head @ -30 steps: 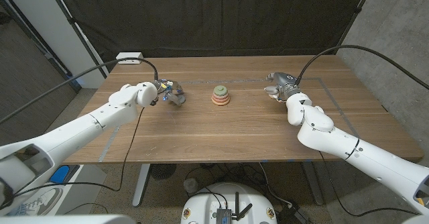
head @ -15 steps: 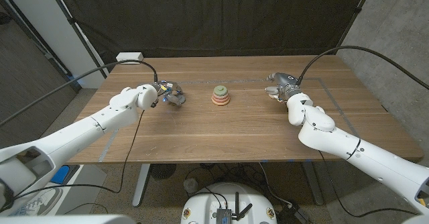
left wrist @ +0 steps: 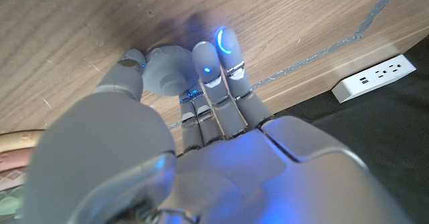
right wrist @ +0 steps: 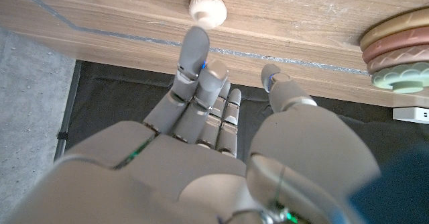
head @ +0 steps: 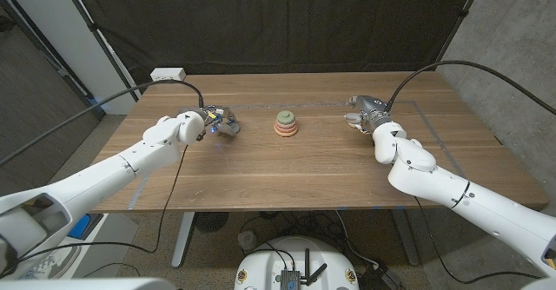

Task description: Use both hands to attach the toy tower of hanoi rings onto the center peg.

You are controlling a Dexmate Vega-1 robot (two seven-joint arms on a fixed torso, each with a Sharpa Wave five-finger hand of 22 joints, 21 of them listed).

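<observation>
At table centre: the ring stack (head: 286, 123) sits on its peg, pink and tan rings below, a green piece on top.
Left hand (head: 221, 121): at nine o'clock of the stack, apart from it; my fingers (left wrist: 216, 62) and thumb close on a small grey ring piece (left wrist: 167, 73), pressed down at the table (head: 287, 173).
Right hand (head: 360, 110): at three o'clock of the stack, well apart from it; fingers (right wrist: 195, 53) spread, holding nothing.
Cream knob (right wrist: 207, 8): on the table just beyond my right fingertips; touching or not, I cannot tell.
Power strip (head: 168, 74): at the table's far left corner.
</observation>
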